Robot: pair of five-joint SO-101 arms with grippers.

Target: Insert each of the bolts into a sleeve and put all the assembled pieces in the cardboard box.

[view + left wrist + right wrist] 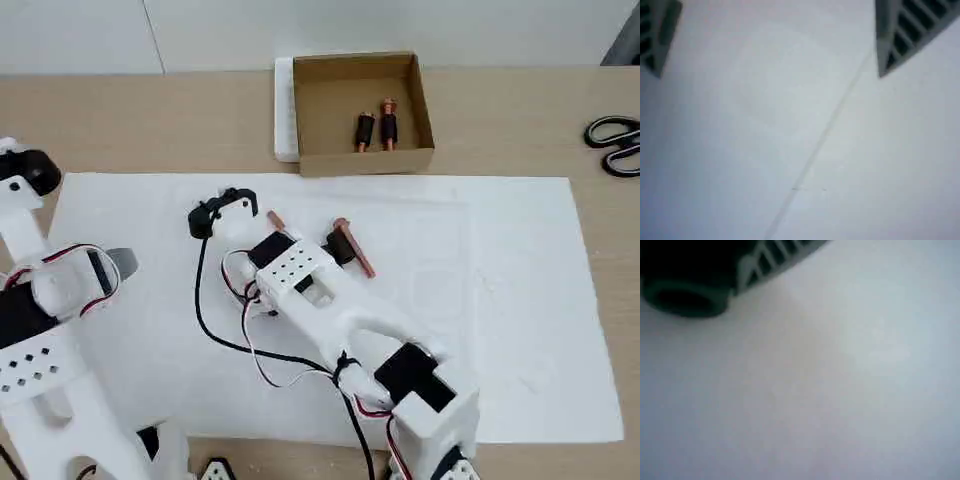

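My right gripper (222, 210) is over the white mat's upper left and looks shut on a black sleeve (685, 297). The sleeve's open end shows beside a ribbed finger (775, 260). A copper bolt (275, 218) pokes out just past that arm's wrist. Another copper bolt with a black sleeve next to it (350, 247) lies on the mat beside the arm. The cardboard box (300, 110) at the back holds two assembled pieces (377, 129). My left gripper (118, 262) (770, 70) stands open near the mat's left side, with nothing between its fingers (890, 40).
A white foam mat (500, 300) covers most of the wooden table. Black-handled scissors (615, 143) lie at the far right edge. A white block (285, 110) rests against the box's left wall. The mat's right half is free room.
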